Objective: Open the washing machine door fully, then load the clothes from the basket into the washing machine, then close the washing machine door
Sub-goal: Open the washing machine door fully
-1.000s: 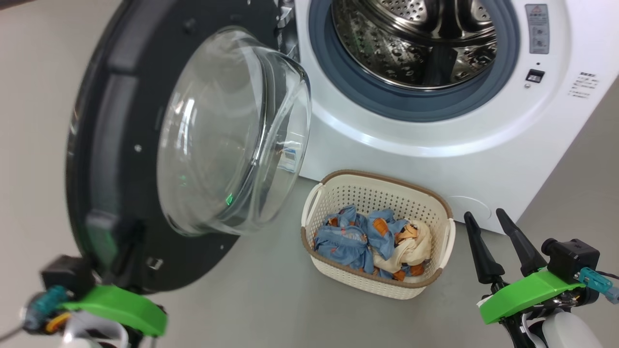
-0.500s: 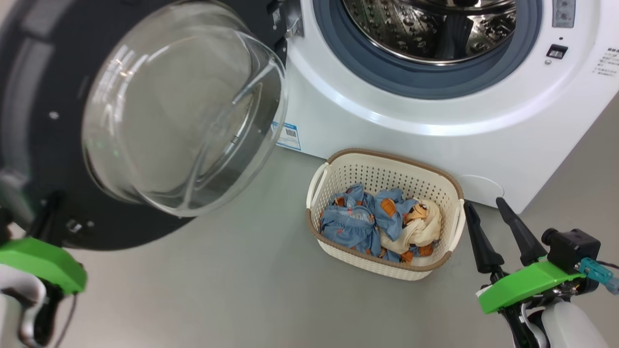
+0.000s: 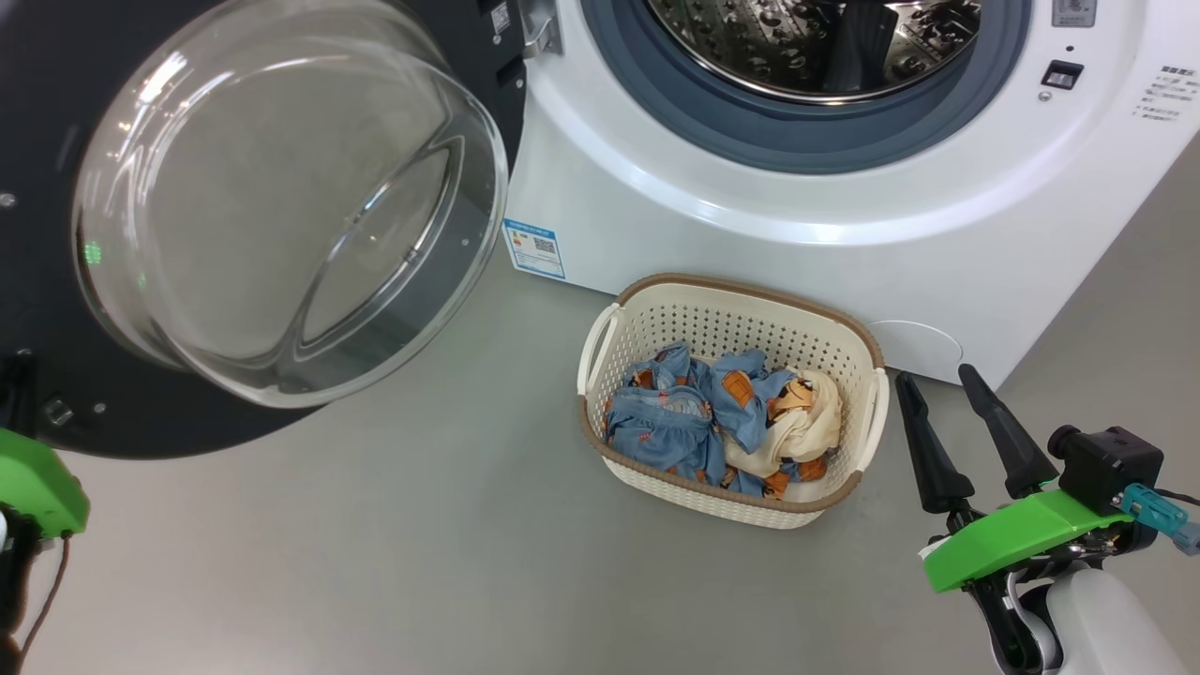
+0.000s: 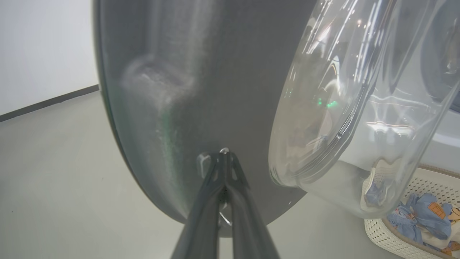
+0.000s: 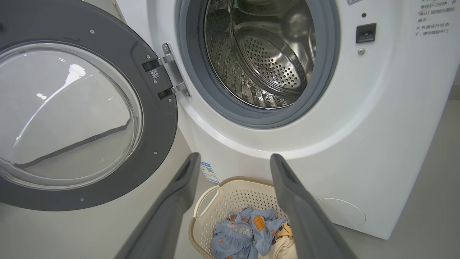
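My left gripper (image 4: pixel 224 158) is pinched closed. Its two dark tapered fingers are pressed together, tips against the matte dark grey inner face of the washing machine door (image 4: pixel 201 90), low in the centre of the left wrist view (whether they nip the small metal catch there I cannot tell). The door's smooth clear glass bowl (image 3: pixel 281 197) bulges at the upper left of the head view. My right gripper (image 3: pixel 934 377) stands wide open and empty at lower right, just beside the basket (image 3: pixel 741 283), a cream perforated plastic tub with a brown woven-look rim. Inside lie the clothes (image 3: pixel 694 422), crumpled blue fabric with orange-brown print plus a cream piece. Behind, the glossy white washing machine (image 3: pixel 797 253) shows its grey-blue rubber ring (image 3: pixel 797 155) and dimpled steel drum (image 5: pixel 266 61).
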You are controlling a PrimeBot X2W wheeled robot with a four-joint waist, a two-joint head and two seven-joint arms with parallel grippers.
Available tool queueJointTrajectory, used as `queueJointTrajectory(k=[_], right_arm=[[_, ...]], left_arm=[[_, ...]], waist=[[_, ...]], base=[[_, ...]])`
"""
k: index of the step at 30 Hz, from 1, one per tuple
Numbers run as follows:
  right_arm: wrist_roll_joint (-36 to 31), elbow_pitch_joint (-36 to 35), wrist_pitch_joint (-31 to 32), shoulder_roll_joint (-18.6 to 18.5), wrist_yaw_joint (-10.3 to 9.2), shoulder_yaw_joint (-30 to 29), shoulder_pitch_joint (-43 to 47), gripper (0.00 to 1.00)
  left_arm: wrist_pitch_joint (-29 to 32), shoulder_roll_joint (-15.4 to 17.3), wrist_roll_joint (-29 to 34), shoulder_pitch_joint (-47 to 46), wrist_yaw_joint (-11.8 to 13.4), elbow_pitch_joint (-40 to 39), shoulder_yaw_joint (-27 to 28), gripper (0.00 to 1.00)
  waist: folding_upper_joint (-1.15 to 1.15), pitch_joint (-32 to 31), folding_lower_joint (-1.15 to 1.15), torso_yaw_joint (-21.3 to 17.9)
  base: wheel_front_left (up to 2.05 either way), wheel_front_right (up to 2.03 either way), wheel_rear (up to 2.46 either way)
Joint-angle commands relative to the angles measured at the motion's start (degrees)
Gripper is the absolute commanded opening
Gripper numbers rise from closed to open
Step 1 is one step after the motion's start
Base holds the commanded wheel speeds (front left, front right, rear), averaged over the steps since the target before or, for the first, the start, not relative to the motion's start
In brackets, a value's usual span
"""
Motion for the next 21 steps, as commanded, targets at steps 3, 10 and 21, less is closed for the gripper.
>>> queueJointTrajectory(k=[3, 10, 21], right_arm=[[-0.36, -1.16, -0.69, 0.22, 0.09, 1.18, -1.07, 1.00], [-0.25, -1.16, -0.69, -0.01, 0.09, 1.00, -0.72, 1.00], [-0.27, -1.19, -0.69, -0.20, 0.09, 1.01, 0.25, 1.00]], left_arm=[[-1.96, 4.76, 0.62, -3.89, -0.29, 2.70, 1.75, 0.00], [-4.15, 4.42, 0.35, -5.42, -1.06, 6.45, 0.64, 0.00], [-6.51, 3.49, -0.64, -3.81, -1.71, 6.46, -0.87, 0.00]], waist=[[0.00, -0.12, 0.00, -0.62], [0.00, -0.54, 0.00, -1.08], [0.00, -2.04, 0.00, -1.45]], base=[[0.00, 0.00, 0.00], [0.00, 0.00, 0.00], [0.00, 0.00, 0.00]])
